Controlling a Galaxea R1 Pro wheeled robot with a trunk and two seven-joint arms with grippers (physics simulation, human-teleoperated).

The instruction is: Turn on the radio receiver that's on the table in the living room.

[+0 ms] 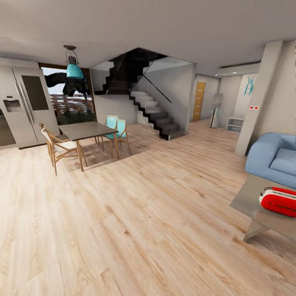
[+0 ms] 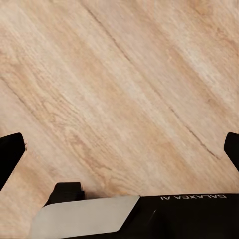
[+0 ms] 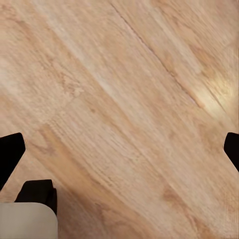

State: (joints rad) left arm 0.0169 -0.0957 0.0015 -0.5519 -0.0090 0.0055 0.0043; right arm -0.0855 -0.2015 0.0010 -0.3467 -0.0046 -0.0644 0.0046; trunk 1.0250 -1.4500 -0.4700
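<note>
At the far left of the head view stands a steel refrigerator (image 1: 22, 107), and beside it a dark window (image 1: 68, 96) with a teal pendant lamp (image 1: 75, 70) hanging before it. Below the lamp is the dining table (image 1: 86, 130), ringed by wooden chairs (image 1: 57, 146) on its near side and teal-backed chairs (image 1: 117, 131) on its far side. Past it a dark staircase (image 1: 154, 113) climbs toward the left, and a corridor with an orange door (image 1: 199, 100) opens beyond.

A broad stretch of light wood floor (image 1: 123, 213) lies open between the dining set and the right side, with nothing standing on it. Right of the corridor a square pillar (image 1: 259, 96) carries a small red marking too small to read. Beside it sits the blue sofa (image 1: 273, 158).

At the right edge, the grey table (image 1: 250, 199) shows its near-left corner and one bent leg. The radio receiver (image 1: 278, 200) lies on it, close to that left edge and running out of the picture.

In the left wrist view the left hand (image 2: 119, 149) is spread wide, dark fingertips (image 2: 11, 152) at opposite edges over bare floor (image 2: 119, 89); the body reads "GALAXEA AI", upside down. In the right wrist view the right hand (image 3: 119, 149) is likewise spread, fingertips (image 3: 11, 152) apart over floor (image 3: 119, 99).
</note>
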